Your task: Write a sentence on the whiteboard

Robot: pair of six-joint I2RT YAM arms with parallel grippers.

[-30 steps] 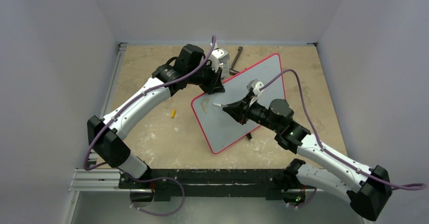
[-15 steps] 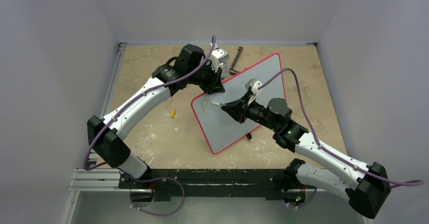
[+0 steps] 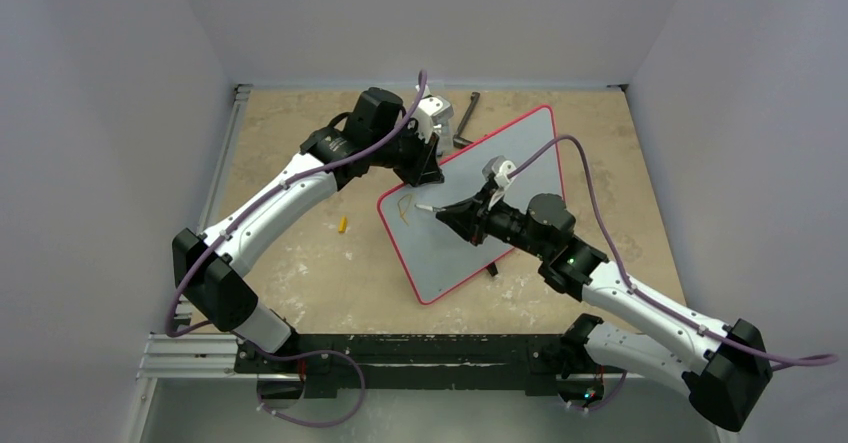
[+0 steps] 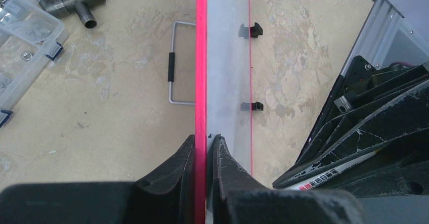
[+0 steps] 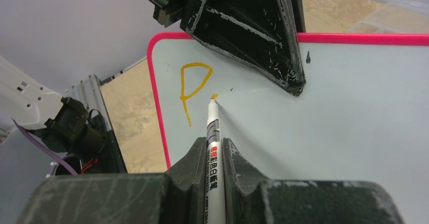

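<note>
1. Progress: the sentence (image 5: 184, 98) so far is a single orange "P" near one corner of the whiteboard (image 3: 445, 258), with a small dab starting just beside it. I judge nearly all the lettering is left to do.
2. The whiteboard stands tilted on the tabletop (image 3: 300, 253).
3. Left gripper (image 4: 204, 140): jaws pinched tight on the whiteboard's red edge, with the arm bent over that edge.
4. Right gripper (image 5: 213, 142): jaws clamped on the marker (image 5: 212, 120). The arm reaches across the whiteboard's face, tip at the dab.

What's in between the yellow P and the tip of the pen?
Nothing but bare whiteboard. The right wrist view shows a narrow white gap between the P and the pen, whose tip sits just right of the P's stem.
</note>
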